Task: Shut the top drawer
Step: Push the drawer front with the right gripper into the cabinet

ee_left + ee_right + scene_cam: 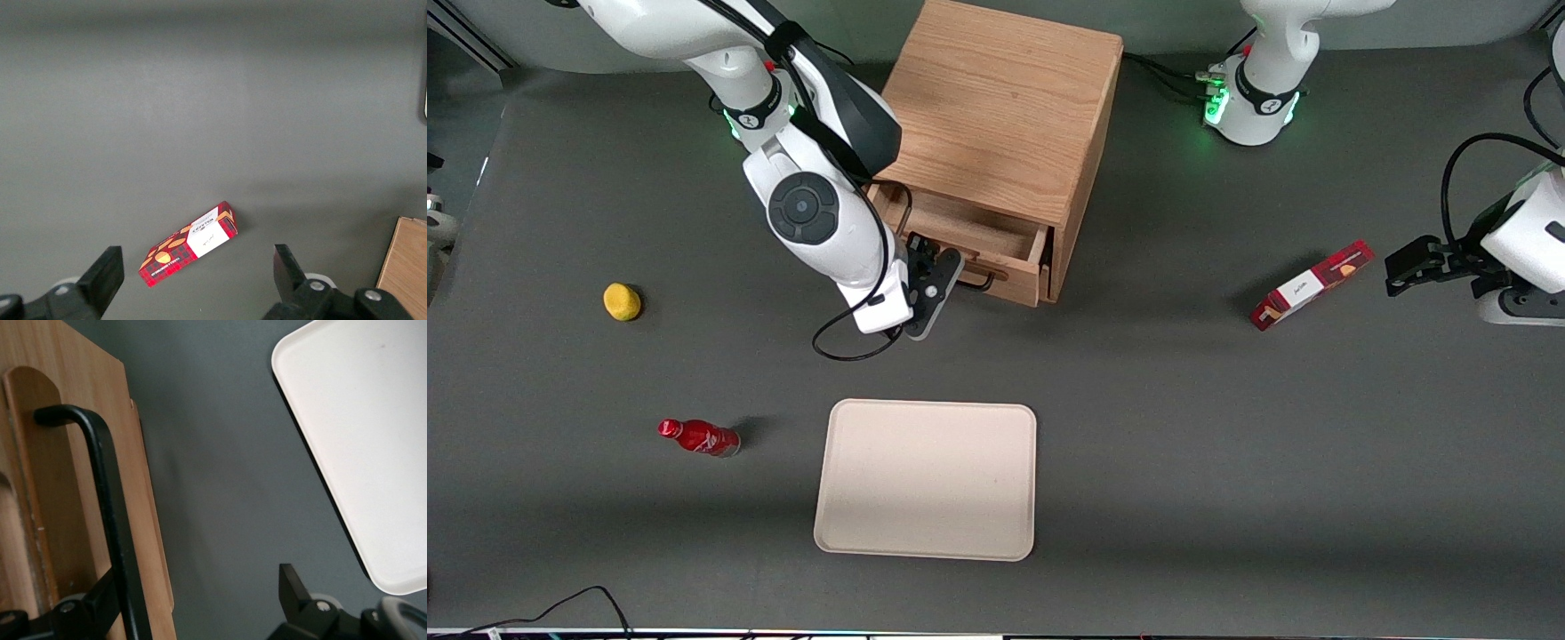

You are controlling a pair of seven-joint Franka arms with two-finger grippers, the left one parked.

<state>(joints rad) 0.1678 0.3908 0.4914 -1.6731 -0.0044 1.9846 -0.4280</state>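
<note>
I am holding my gripper [938, 286] right at the front of the top drawer [996, 242], fingers spread apart and gripping nothing; in the wrist view one finger [90, 605] is sitting against the drawer's black wire handle [110, 520] while the other finger [297, 590] is hanging out over bare table, so the handle is not clamped between them. I am keeping the fingers open, I judge, because a push needs no grasp, only contact with the flat wooden front. The drawer is standing pulled out from the light oak cabinet [1005, 116], its shallow box showing empty from above, so closing is not yet done and the next move calls for a straight push toward the cabinet. Nearer the front camera a cream tray [927, 478] is lying flat. Toward my arm's end of the table a yellow lemon-like object [622, 301] and a red bottle [698, 437] are lying, and toward the parked arm's end a red snack box [1311, 285] is resting.
</note>
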